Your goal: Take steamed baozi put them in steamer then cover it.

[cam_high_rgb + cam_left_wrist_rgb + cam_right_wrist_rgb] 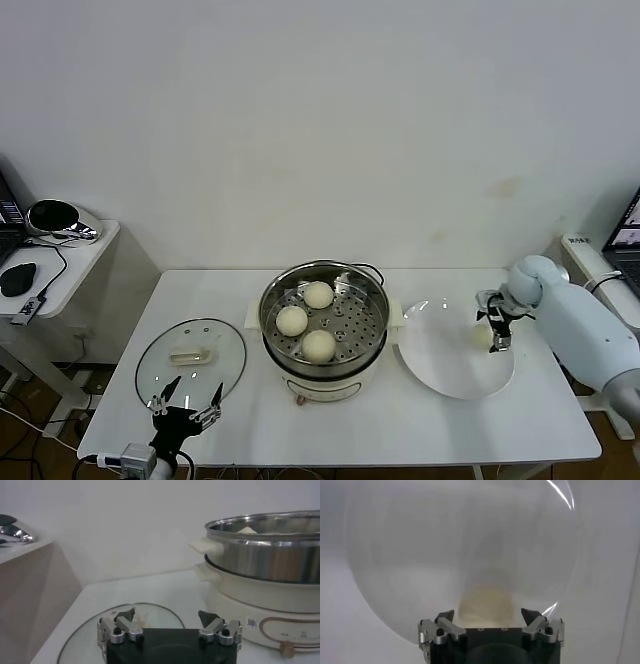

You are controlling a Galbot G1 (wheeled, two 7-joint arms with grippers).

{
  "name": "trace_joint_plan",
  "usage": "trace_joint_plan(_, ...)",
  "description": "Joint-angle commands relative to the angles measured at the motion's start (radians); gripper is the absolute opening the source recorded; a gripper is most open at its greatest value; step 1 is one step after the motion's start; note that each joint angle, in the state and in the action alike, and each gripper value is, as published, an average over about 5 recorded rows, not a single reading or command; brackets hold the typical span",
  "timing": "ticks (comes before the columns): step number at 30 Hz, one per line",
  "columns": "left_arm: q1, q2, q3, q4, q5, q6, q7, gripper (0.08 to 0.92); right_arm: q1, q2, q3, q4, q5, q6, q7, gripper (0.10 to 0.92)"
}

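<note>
Step in hand: fourth bun pickup. Three cream-white round dough buns in shiny steel steamer basket. Right gripper, jaws spread, straddles last bun on white round plate; next: close, lift. Left gripper idle, spread, by clear glass lid.

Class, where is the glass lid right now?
In the head view, the glass lid lies flat on the table's left side, beside the steamer.

White tabletop, rectangular. At its middle, the steamer on its cream base. Toward the left front corner, the cover lying flat; toward the right edge, a white plate.
</note>
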Motion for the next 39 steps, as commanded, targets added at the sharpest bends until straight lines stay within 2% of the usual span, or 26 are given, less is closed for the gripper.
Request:
trace_joint_plan(1,-0.001,-0.001,0.000,0.000,0.000,0.000,0.000,0.823,0.001,0.010,0.001,-0.018,-0.016,0.003,0.015,0.823)
trace_joint_plan(9,-0.002,-0.001,0.001,0.002,0.000,0.000,0.001,0.823,0.002,0.007,0.001,-0.015,-0.009,0.003,0.012,0.814)
trace_joint_plan(11,-0.002,-0.001,0.001,0.001,0.000,0.000,0.001,0.823,0.001,0.006,0.001,-0.012,-0.006,0.001,0.008,0.780)
trace_joint_plan(16,0.000,-0.001,0.001,0.000,0.000,0.000,0.001,0.823,-0.001,-0.004,0.000,0.007,0.020,-0.022,0.008,0.635)
trace_joint_plan(22,0.002,0.002,0.000,-0.006,-0.004,-0.001,0.001,0.823,0.026,-0.036,-0.026,0.065,0.087,-0.061,-0.021,0.577)
trace_joint_plan(34,-0.017,-0.003,-0.012,-0.009,0.014,-0.009,-0.004,0.823,0.347,-0.147,-0.332,0.326,0.469,-0.211,-0.082,0.545)
trace_joint_plan(39,-0.028,-0.010,-0.026,-0.016,0.046,-0.014,-0.012,0.823,0.654,-0.139,-0.675,0.414,0.737,-0.296,-0.083,0.548)
